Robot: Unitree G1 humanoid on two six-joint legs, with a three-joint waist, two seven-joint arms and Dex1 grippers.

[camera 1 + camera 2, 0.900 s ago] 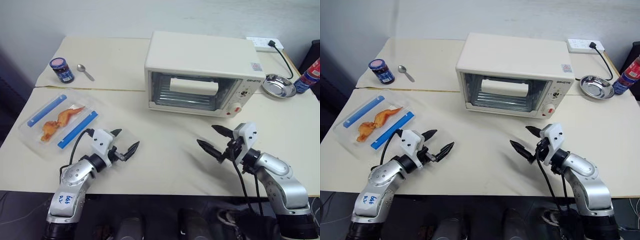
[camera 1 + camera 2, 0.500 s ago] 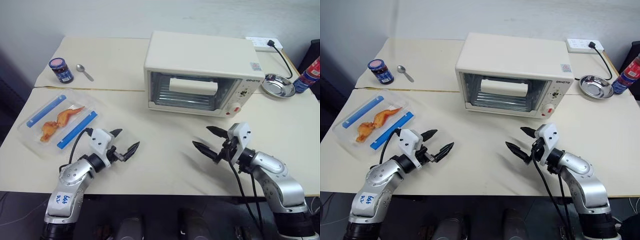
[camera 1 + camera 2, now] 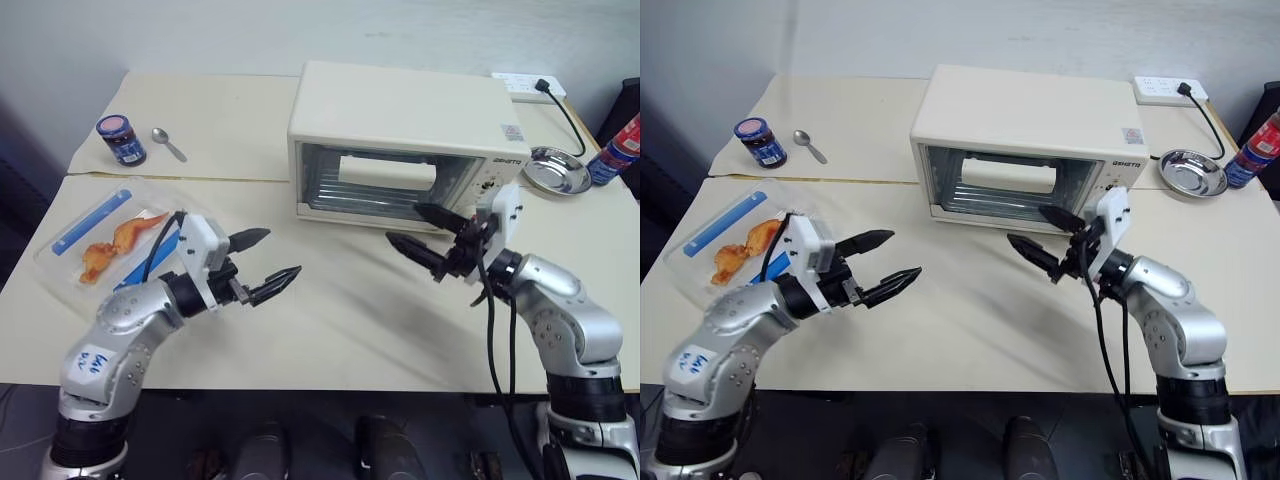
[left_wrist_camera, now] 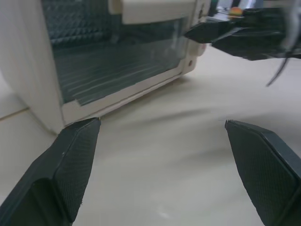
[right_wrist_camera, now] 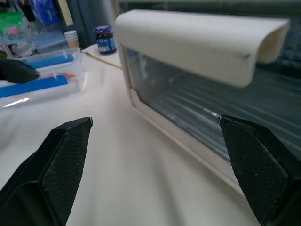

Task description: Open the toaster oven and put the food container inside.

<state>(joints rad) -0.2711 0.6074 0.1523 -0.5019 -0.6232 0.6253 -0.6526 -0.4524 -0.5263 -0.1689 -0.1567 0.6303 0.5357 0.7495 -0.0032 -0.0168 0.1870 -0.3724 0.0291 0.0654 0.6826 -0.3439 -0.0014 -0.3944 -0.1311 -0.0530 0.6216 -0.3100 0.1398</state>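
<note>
the cream-white boxy toaster oven (image 3: 400, 140) stands closed at the table's middle, so its white bar handle (image 5: 197, 44) must be pulled first. the right gripper (image 3: 428, 238) waits spread and empty just before it. the left gripper (image 3: 262, 265) is spread and empty too, near the flat clear plastic food container (image 3: 95, 235) at the left.

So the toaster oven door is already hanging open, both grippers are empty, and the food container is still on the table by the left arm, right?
Not quite: the toaster oven door is shut, its glass upright with the handle at the top, as the right wrist view shows. The left gripper and right gripper are empty, and the food container lies by the left arm.
</note>
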